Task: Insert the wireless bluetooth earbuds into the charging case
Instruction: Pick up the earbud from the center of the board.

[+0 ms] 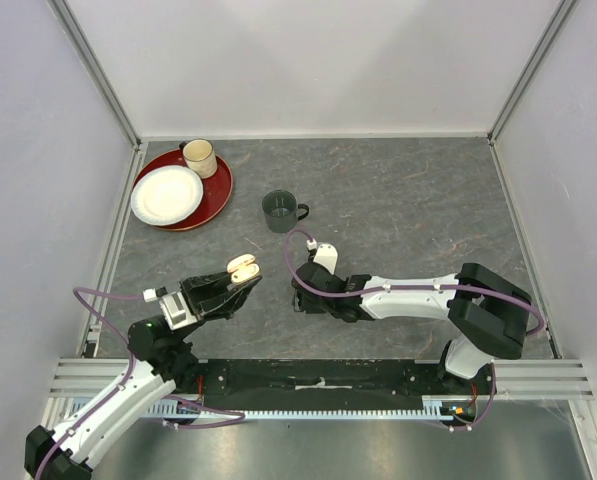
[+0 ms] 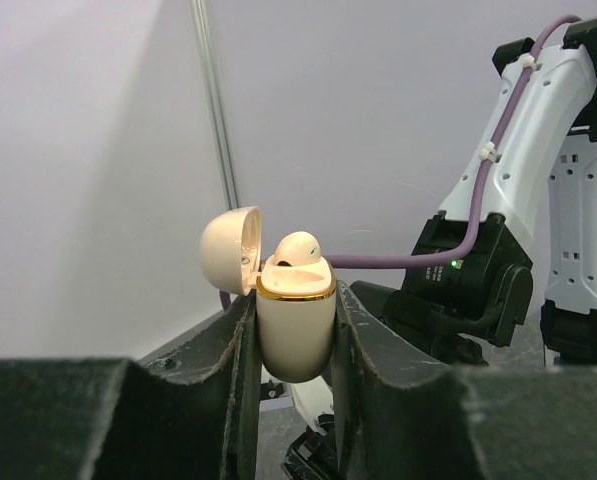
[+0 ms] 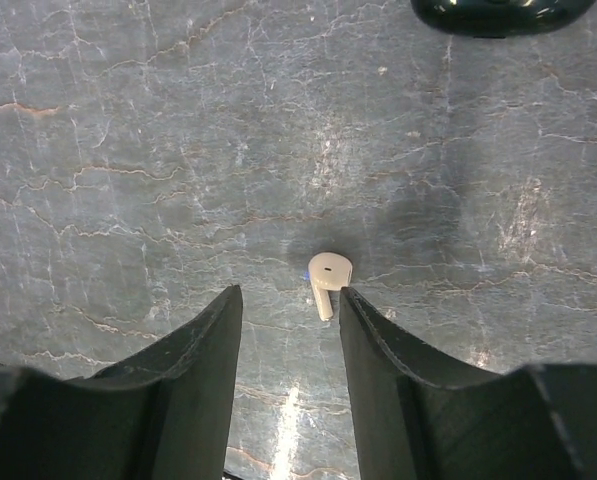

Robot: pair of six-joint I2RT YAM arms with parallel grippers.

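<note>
The left jaws clamp a cream charging case (image 2: 295, 330) and hold it in the air, nearer the robot than the green mug (image 1: 281, 210) and a little to its left. The lid stands open, and one cream earbud (image 2: 298, 247) already sits in the case. A second cream earbud (image 3: 328, 280) lies loose on the desk (image 1: 408, 200), on the near side of the mug. The right jaws stand partly apart around it, not yet gripping. About half of this pair looks done. No other earbuds show.
</note>
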